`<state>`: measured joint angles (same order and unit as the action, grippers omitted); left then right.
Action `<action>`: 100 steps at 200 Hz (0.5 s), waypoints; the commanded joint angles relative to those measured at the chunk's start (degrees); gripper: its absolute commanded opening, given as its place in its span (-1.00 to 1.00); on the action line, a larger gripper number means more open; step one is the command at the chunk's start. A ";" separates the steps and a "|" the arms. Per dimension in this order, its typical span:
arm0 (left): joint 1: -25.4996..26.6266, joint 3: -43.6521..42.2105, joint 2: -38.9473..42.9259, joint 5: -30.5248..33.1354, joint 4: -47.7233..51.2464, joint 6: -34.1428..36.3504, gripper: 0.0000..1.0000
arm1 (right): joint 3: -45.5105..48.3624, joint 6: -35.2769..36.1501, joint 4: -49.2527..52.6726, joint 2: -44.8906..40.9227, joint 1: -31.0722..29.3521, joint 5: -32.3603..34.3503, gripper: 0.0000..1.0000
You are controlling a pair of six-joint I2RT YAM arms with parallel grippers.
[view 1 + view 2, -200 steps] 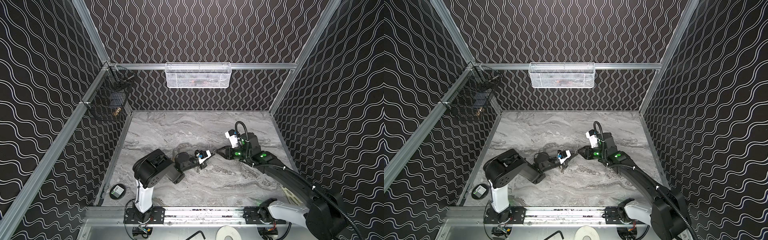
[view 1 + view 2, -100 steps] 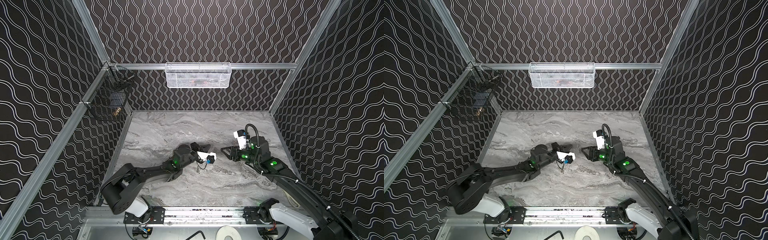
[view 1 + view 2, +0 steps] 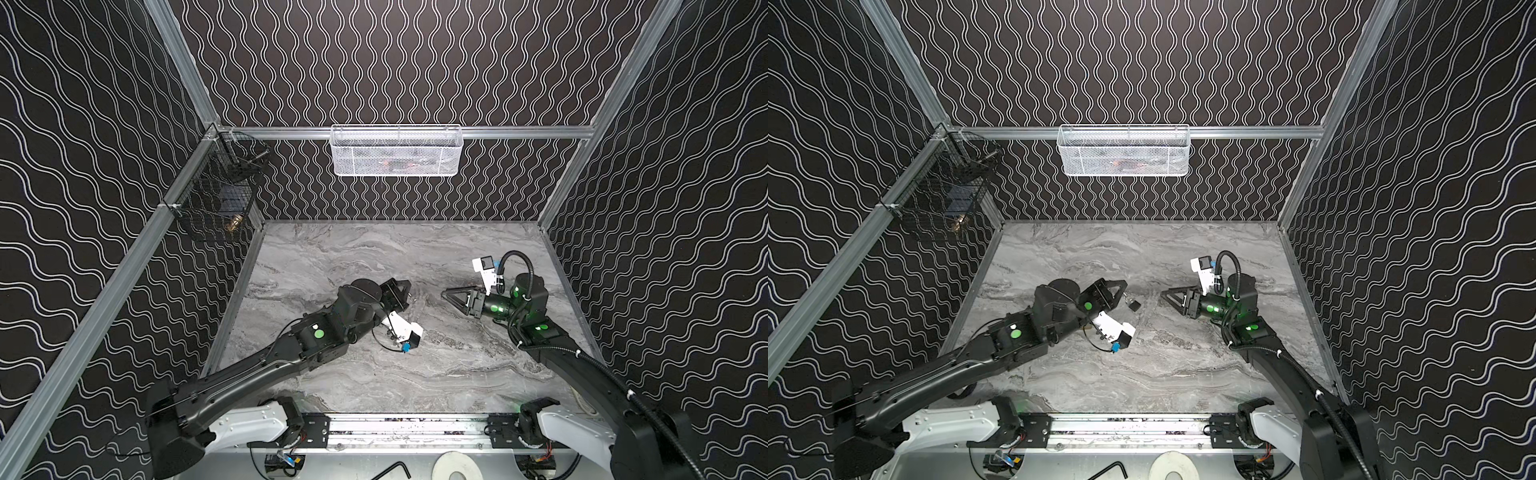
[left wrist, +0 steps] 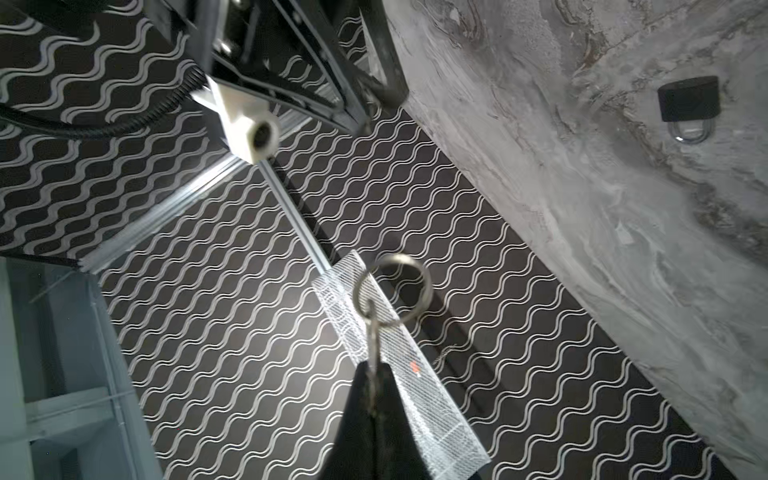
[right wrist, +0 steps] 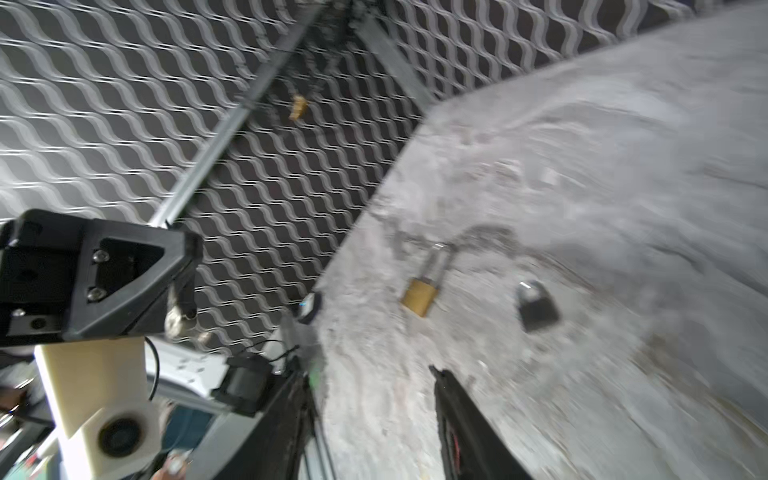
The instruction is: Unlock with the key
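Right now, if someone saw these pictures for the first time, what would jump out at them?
First, the left gripper pinching a key, its ring sticking out past the fingertips in the left wrist view. Next, two padlocks lying on the marble table: a black padlock and a brass padlock beside it, not touching. The right gripper faces them, open and empty.
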<state>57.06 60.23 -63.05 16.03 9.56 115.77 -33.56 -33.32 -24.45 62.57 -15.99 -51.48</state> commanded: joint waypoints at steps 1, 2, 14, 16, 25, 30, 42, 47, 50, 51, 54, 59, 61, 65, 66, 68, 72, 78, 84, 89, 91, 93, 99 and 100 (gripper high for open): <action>0.66 5.76 -0.17 3.92 13.02 14.69 -1.00 | -2.93 -5.32 -14.67 1.16 -0.92 -7.56 0.05; 0.68 5.95 -0.20 3.87 13.11 14.85 -1.00 | -3.19 -5.16 -14.54 1.24 -1.03 -7.57 0.05; 0.92 8.59 -0.57 3.40 14.54 16.57 -1.00 | -6.49 -3.09 -11.97 1.81 -2.13 -7.90 0.07; 0.94 9.01 -0.65 3.22 14.59 16.77 -1.00 | -7.08 -2.81 -11.53 1.89 -2.36 -7.99 0.07; 1.20 10.38 -0.83 2.42 14.61 17.56 -1.00 | -9.38 -1.42 -10.87 2.46 -3.38 -9.20 0.07; 1.26 11.10 -1.01 2.02 14.76 18.00 -1.00 | -10.32 -1.16 -11.24 2.65 -3.85 -9.83 0.09; 1.30 12.32 -1.31 1.51 14.91 19.17 -1.00 | -11.85 -1.35 -12.55 2.82 -4.40 -10.83 0.12; 1.30 12.64 -1.26 0.94 14.89 19.32 -1.00 | -12.32 -1.46 -13.03 2.90 -4.54 -11.12 0.14; 1.30 12.64 -1.22 0.55 14.75 19.40 -1.00 | -12.66 -1.52 -13.11 2.96 -4.65 -11.13 0.15; 1.30 12.59 -1.21 0.48 14.64 19.45 -1.00 | -12.75 -1.55 -13.05 3.02 -4.66 -11.11 0.15; 1.30 12.49 -1.14 0.18 14.28 19.56 -1.00 | -13.13 -1.37 -12.68 3.15 -4.75 -10.94 0.16; 1.34 12.23 -0.99 -0.26 13.51 19.67 -1.00 | -13.83 -1.00 -11.51 3.45 -5.00 -10.09 0.17; 1.38 12.09 -0.95 -0.44 13.19 19.67 -1.00 | -14.21 -0.73 -10.75 3.64 -5.08 -9.81 0.17; 1.37 11.75 -0.82 -0.62 12.44 19.67 -1.00 | -15.00 -0.01 -9.15 3.94 -5.19 -9.65 0.17; 1.33 11.62 -0.79 -0.68 12.20 19.67 -1.00 | -15.19 0.22 -8.74 4.04 -5.23 -9.67 0.17; 1.38 11.52 -0.70 -0.83 11.77 19.67 -1.00 | -15.56 0.66 -8.04 4.23 -5.34 -9.68 0.16; 1.39 10.81 -0.62 -1.00 10.72 19.67 -1.00 | -16.15 1.28 -7.04 4.50 -5.51 -9.82 0.15; 1.34 9.78 -0.30 -1.02 8.77 19.90 -1.00 | -16.59 1.62 -6.59 4.92 -6.02 -9.75 0.14; 1.39 8.15 -0.02 -0.90 6.13 20.61 -1.00 | -16.77 1.69 -6.49 5.10 -6.39 -9.66 0.13; 1.39 6.94 0.09 -0.99 3.60 21.25 -1.00 | -16.84 1.70 -6.64 5.20 -6.73 -9.46 0.13; 1.39 6.57 0.11 -1.18 2.91 21.32 -1.00 | -16.77 1.64 -6.77 5.20 -6.90 -9.32 0.12; 1.39 6.29 0.18 -1.49 2.32 21.34 -1.00 | -16.73 1.58 -6.82 5.26 -7.07 -9.20 0.12; 1.39 5.59 0.30 -2.59 1.02 21.25 -1.00 | -16.92 1.64 -6.45 5.41 -7.73 -8.48 0.12; 1.39 5.46 0.34 -2.77 0.82 21.21 -1.00 | -16.99 1.71 -6.29 5.43 -7.87 -8.38 0.11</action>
<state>58.46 68.58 -63.26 15.90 18.70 118.52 -49.63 -33.30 -32.25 67.46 -22.26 -60.49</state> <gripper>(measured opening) 0.049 0.562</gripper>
